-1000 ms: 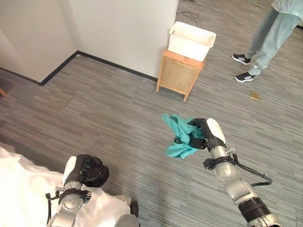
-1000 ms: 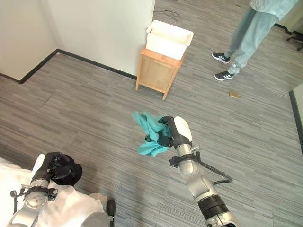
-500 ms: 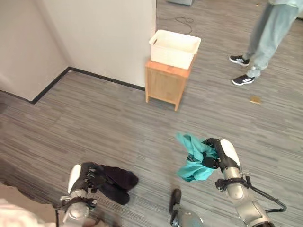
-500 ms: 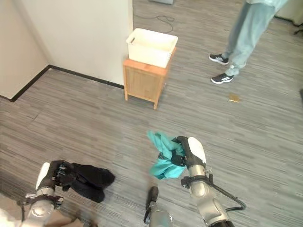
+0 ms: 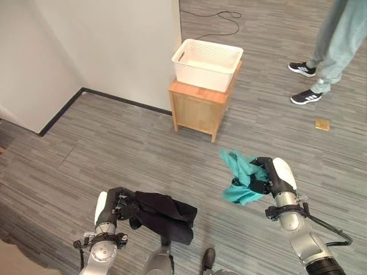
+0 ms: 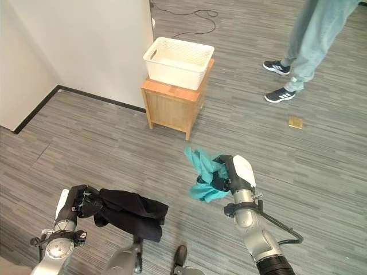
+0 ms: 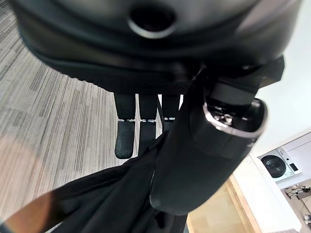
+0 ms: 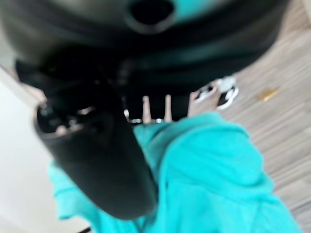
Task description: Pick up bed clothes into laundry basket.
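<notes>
Nearest, the left hand [image 5: 112, 207] is low at the robot's left, fingers and thumb curled round one end of a black garment [image 5: 165, 215]; the soft, matte cloth trails from the hand toward the middle, sagging in loose folds above the floor [image 5: 114, 143]. In the left wrist view the dark fabric [image 7: 112, 199] runs between the thumb and the fingers [image 7: 127, 131]. A little farther out on the right, the right hand [image 5: 270, 179] is closed on a teal garment [image 5: 242, 177], a thin, crumpled cloth bunched against the palm, with one point sticking up and the rest hanging below the hand. The right wrist view shows the teal folds [image 8: 209, 170] pressed under the thumb. The floor is grey plank with a fine striped grain. Beyond both hands, well apart from them, a white plastic laundry basket [image 5: 206, 57], rectangular with perforated walls, stands on a small wooden cabinet [image 5: 199, 109] beside a white wall. Farthest right, a person's legs [image 5: 338, 40] in pale trousers and dark shoes.
</notes>
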